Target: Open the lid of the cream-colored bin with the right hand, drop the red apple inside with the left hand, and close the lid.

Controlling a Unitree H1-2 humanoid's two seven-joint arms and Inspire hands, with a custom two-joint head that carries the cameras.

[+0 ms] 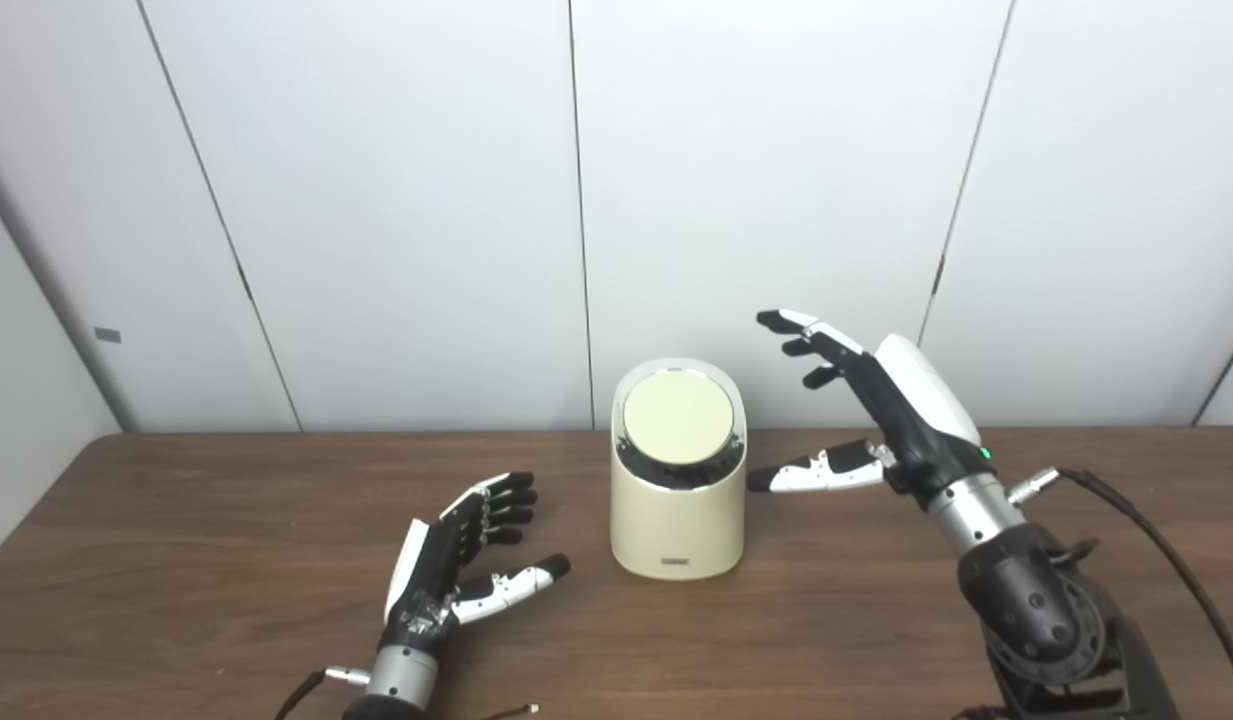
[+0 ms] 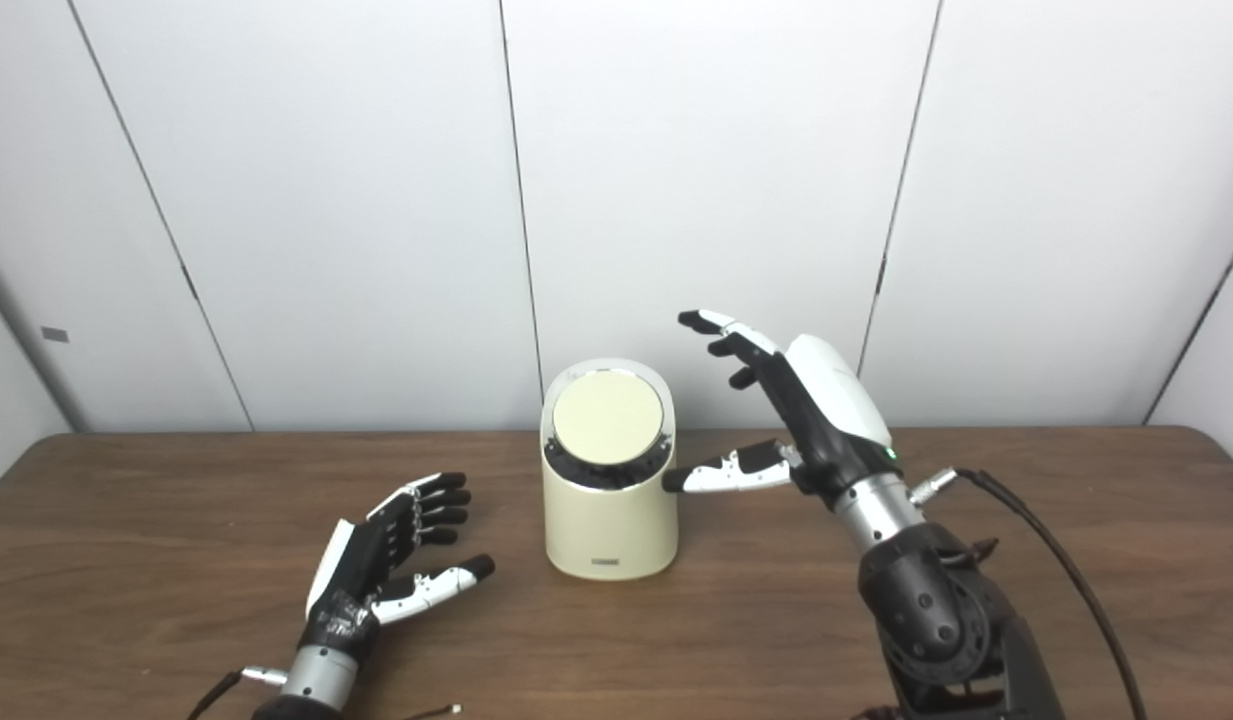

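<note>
Just left of the right hand [image 1: 876,420] stood the bin [image 1: 678,520], upright, its round lid [image 1: 677,416] closed and tilted toward the robot. The right hand was raised, fingers spread and empty, thumb close to the bin's rim. The left hand [image 1: 456,565] was held low above the table [image 1: 176,560], fingers apart, empty. No apple was visible.
</note>
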